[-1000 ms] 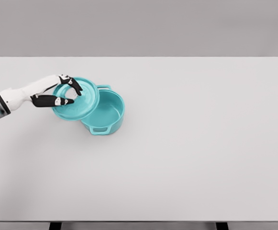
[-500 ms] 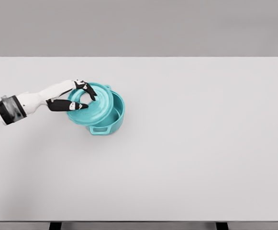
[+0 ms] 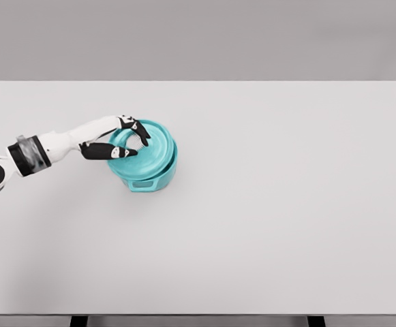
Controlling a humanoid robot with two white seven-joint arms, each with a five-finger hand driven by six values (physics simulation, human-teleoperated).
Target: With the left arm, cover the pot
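Left robot hand (image 3: 124,141) pinches the teal lid (image 3: 143,150) near its centre. Lid sits directly beneath the fingers, over the pot (image 3: 150,178) on the bench (image 3: 286,204). Appears nearly seated, slightly offset toward the arm's side. Judgement: small shift away, then release.

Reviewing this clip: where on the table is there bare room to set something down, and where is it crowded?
Bare: the table right of the pot, its near strip, and the far strip behind the pot. Crowded: the left-middle, where the left robot hand holds the lid over the pot, its arm reaching in from the left edge.
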